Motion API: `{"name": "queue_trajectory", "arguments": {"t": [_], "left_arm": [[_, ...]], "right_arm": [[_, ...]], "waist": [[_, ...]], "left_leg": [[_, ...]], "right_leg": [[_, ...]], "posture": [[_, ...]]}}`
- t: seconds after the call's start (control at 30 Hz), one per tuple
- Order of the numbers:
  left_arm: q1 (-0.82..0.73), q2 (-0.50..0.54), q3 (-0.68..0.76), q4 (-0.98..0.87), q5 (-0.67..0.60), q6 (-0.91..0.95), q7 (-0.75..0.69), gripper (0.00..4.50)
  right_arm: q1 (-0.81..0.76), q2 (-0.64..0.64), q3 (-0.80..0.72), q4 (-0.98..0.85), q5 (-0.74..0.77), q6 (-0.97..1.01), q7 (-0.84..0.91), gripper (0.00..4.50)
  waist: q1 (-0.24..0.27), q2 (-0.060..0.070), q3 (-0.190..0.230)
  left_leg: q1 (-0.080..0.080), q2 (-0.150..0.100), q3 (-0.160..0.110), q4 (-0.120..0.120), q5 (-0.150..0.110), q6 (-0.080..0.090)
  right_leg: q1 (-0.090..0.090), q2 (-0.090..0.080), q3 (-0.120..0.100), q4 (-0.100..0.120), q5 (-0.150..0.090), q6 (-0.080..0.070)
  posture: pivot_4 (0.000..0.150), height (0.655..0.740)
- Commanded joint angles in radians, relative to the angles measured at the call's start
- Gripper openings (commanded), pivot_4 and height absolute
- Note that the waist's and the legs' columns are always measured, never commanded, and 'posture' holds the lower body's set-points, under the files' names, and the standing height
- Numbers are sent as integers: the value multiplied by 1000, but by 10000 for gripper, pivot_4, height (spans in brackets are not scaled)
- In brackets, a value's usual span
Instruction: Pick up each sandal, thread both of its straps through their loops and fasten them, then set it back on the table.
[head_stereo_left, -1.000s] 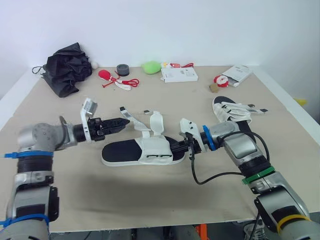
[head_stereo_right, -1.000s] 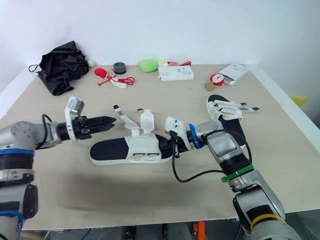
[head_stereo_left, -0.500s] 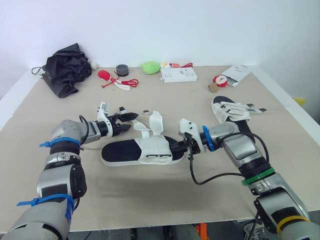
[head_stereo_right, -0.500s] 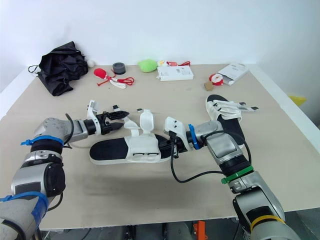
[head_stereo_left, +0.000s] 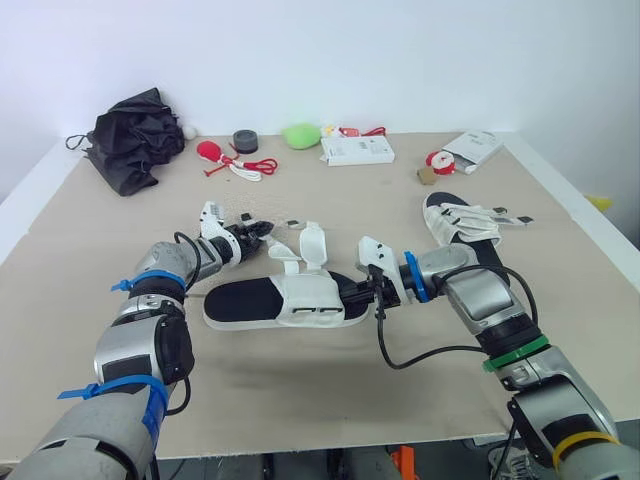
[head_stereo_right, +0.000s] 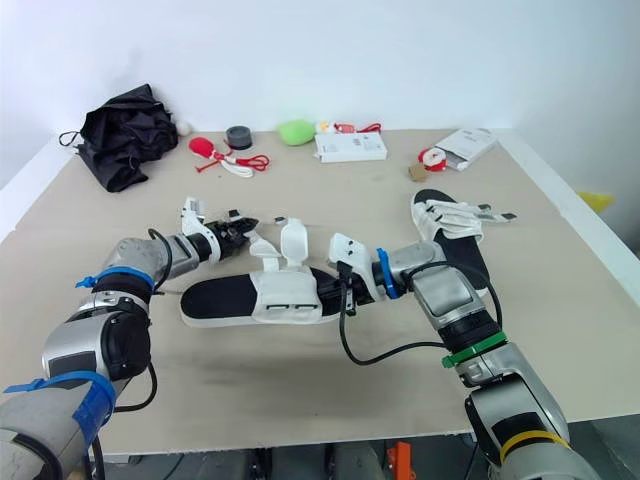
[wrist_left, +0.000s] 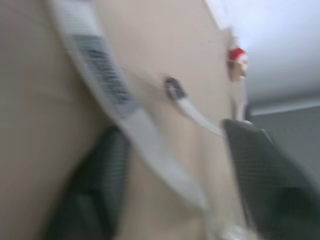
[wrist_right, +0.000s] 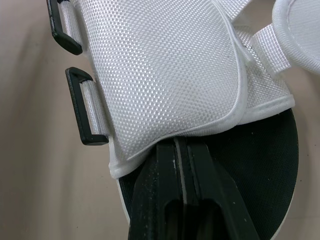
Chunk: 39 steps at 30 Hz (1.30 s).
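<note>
At the left, our left gripper (head_stereo_left: 248, 236) lies low over the tabletop (head_stereo_left: 300, 400), left of centre. Its fingers (wrist_left: 100, 185) are about half open, one on each side of a loose strap (wrist_left: 125, 115), and we see no contact with it.

That strap belongs to the sandal (head_stereo_left: 270, 303) at mid-table, just right of the left gripper. The sandal's long axis runs left to right across the tabletop. Both straps lie open on its far side, while the two black loops (wrist_right: 85, 107) sit on its near side. We judge that the strap must be pinched and carried over the white upper, toward the near edge, to reach a loop. The left gripper is the nearer one for that.

Our right gripper (head_stereo_left: 355, 294) is closed tight on the sandal's right end, its fingers tucked under the edge of the upper, steadying it.

Near the right edge the second sandal (head_stereo_left: 465, 228) lies with its straps loose.
</note>
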Motion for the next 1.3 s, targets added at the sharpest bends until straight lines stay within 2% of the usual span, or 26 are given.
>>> {"name": "queue_trajectory", "arguments": {"t": [0.03, 0.07, 0.1, 0.17, 0.37, 0.47, 0.63, 0.73, 0.83, 0.97, 1.1, 1.2, 1.23, 1.3], "left_arm": [[-7, 12, 13, 35, 25, -24, 25, 5389], [-9, 12, 15, 38, 27, -24, 24, 1156], [-11, 12, 16, 39, 28, -24, 24, 159], [-13, 11, 13, 37, 33, -20, 18, 159], [36, -17, -121, -140, 117, -100, -147, 159], [128, -40, -156, -444, 46, -79, -289, 159], [359, -42, -258, -922, 41, -324, -536, 159], [445, -11, -336, -1055, 90, -482, -661, 159], [484, 19, -392, -1094, 137, -602, -736, 159], [517, 84, -469, -1100, 235, -886, -890, 159], [508, 145, -515, -989, 309, -1257, -1054, 159], [487, 163, -535, -916, 304, -1405, -1114, 159], [483, 170, -542, -902, 299, -1445, -1137, 5670], [487, 196, -558, -886, 287, -1486, -1175, 12769]], "right_arm": [[18, -4, 23, 7, -27, 16, 3, 0], [19, -4, 22, 7, -26, 16, 3, 0], [19, -5, 22, 7, -27, 16, 4, 0], [20, -7, 22, 7, -27, 14, 5, 0], [20, -7, 21, 2, -27, 18, 5, 0], [25, -8, 21, -5, -26, 21, 8, 0], [35, -11, 16, -15, -25, 25, 13, 0], [43, -14, 13, -24, -23, 28, 17, 0], [44, -15, 11, -23, -25, 27, 19, 0], [49, -15, 12, -31, -24, 31, 22, 0], [48, -8, 16, -29, -27, 30, 21, 0], [45, -5, 17, -24, -28, 27, 22, 0], [44, -3, 17, -22, -28, 25, 22, 0], [42, -1, 17, -21, -28, 25, 22, 0]], "waist": [[0, 0, 0], [-1, 0, 0], [-1, 0, 0], [-1, 0, 0], [-1, 0, 0], [-2, -2, 2], [-7, -4, 3], [-6, -4, 3], [-1, -4, 3], [2, -4, 3], [5, -4, 3], [6, -4, 3], [6, -4, 3], [6, -4, 3]], "left_leg": [[0, 0, 0, -1, 0, 0], [0, 0, 0, -1, 0, 0], [0, 0, 0, -1, 0, 0], [0, 0, 0, -2, 0, -1], [0, 0, 1, -4, 1, -1], [-2, 0, 1, -6, 1, -2], [-3, 0, 1, -11, 2, -3], [-1, 0, 0, -14, 1, -4], [-1, 0, -1, -14, 1, -4], [-1, 0, 0, -13, 2, -3], [-1, 0, 0, -13, 2, -2], [-1, 0, -1, -14, 1, -2], [-1, 0, -1, -14, 1, -2], [-1, 0, -1, -14, 1, -2]], "right_leg": [[0, 0, 0, 0, 0, 0], [0, 0, 0, 0, 0, 0], [0, 0, 0, 0, 0, 0], [0, 0, 0, 0, 0, 0], [-1, 1, -3, -1, 0, 0], [-3, 0, 0, -2, -1, -2], [-5, 0, 1, -3, 0, -13], [-4, 0, 0, -3, -2, -17], [-4, 0, -1, -3, -4, -18], [-4, 1, -1, -3, -9, -13], [-4, 1, -1, -4, -9, -14], [-4, 1, -2, -4, -9, -14], [-4, 1, -2, -4, -9, -14], [-4, 1, -2, -4, -9, -14]], "posture": [[1500, 7400], [1500, 7400], [1500, 7400], [1500, 7400], [1500, 7400], [1500, 7400], [1500, 7400], [1500, 7400], [1500, 7400], [1500, 7400], [1500, 7400], [1500, 7400], [1500, 7400], [1500, 7400]]}}
